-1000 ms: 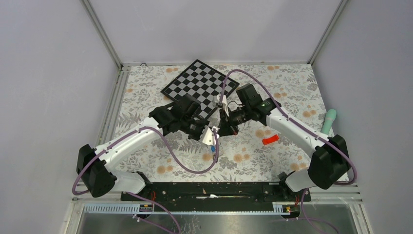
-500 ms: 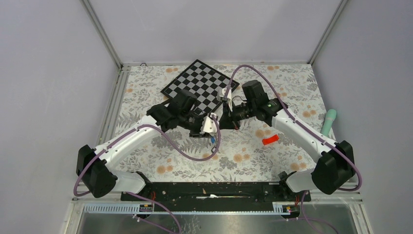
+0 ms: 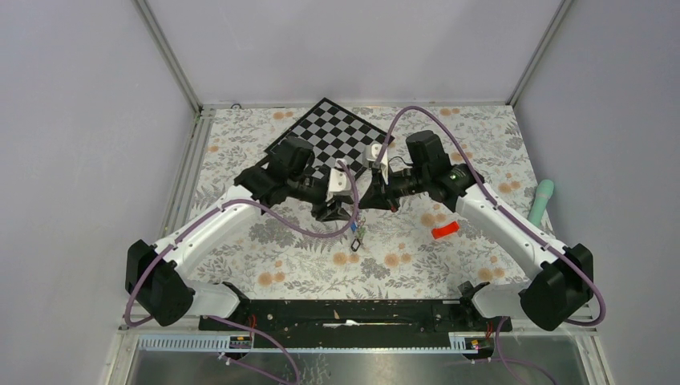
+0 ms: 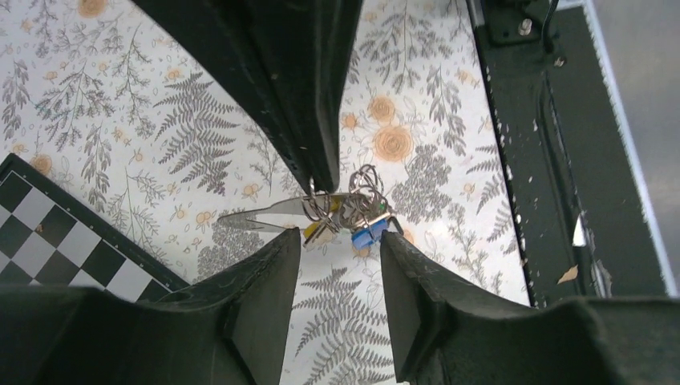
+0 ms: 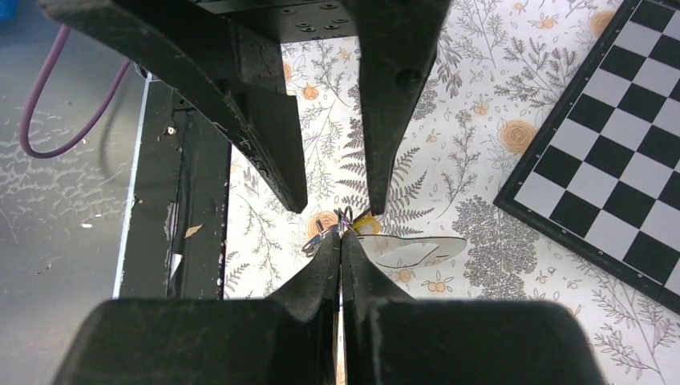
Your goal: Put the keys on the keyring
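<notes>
My right gripper (image 5: 341, 235) is shut on the keyring (image 5: 413, 249), a flat grey oval loop that sticks out sideways from its tips. The keys (image 4: 353, 216) hang from the keyring in a bundle of wire rings with a yellow tag (image 4: 317, 233), a blue tag (image 4: 370, 235) and a green speck. My left gripper (image 4: 340, 238) is open just short of the bundle, with nothing between its fingers. From above, both grippers meet over the mat, left gripper (image 3: 343, 210) and right gripper (image 3: 362, 204), and the keys (image 3: 357, 235) dangle beneath them.
A black-and-white checkerboard (image 3: 329, 140) lies just behind the grippers. A small red object (image 3: 445, 231) rests on the floral mat to the right, and a teal cylinder (image 3: 543, 200) sits at the right edge. A black rail (image 3: 353, 311) runs along the near edge.
My left gripper has opened and let go of the bundle. Both grippers have shifted back toward the checkerboard, and the keys now hang from the right gripper alone.
</notes>
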Robot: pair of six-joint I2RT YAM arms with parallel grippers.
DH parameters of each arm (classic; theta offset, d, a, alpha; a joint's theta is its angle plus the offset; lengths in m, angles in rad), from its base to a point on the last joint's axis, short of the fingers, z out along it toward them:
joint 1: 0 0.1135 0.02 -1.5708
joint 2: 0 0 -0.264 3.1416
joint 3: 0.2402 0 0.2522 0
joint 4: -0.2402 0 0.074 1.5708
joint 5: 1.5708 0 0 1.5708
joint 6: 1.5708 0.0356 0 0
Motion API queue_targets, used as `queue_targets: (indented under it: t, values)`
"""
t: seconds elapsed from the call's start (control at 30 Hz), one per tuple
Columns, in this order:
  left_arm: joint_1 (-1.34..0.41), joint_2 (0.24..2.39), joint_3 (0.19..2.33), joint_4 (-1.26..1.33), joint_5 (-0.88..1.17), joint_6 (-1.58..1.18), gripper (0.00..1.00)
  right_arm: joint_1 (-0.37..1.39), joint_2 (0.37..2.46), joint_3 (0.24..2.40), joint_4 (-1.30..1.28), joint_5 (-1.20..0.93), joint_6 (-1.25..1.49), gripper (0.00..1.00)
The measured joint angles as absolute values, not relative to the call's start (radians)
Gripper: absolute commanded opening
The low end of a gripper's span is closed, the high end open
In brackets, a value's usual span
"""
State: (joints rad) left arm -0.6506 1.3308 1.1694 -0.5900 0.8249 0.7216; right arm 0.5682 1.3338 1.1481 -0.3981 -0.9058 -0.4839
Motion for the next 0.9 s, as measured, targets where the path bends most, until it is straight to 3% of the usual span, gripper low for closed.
queue_targets:
  t: [0.43, 0.9]
  values:
    - [-0.628, 1.359, 1.169, -0.410, 0.961, 0.452, 0.29, 0.567, 1.319, 1.145, -0.398, -0.907, -0.501, 0.00]
    - [-0.599, 1.359, 1.122, -0.364, 0.977, 0.420, 0.27, 0.553, 1.316, 1.139, -0.397, -0.907, -0.500, 0.00]
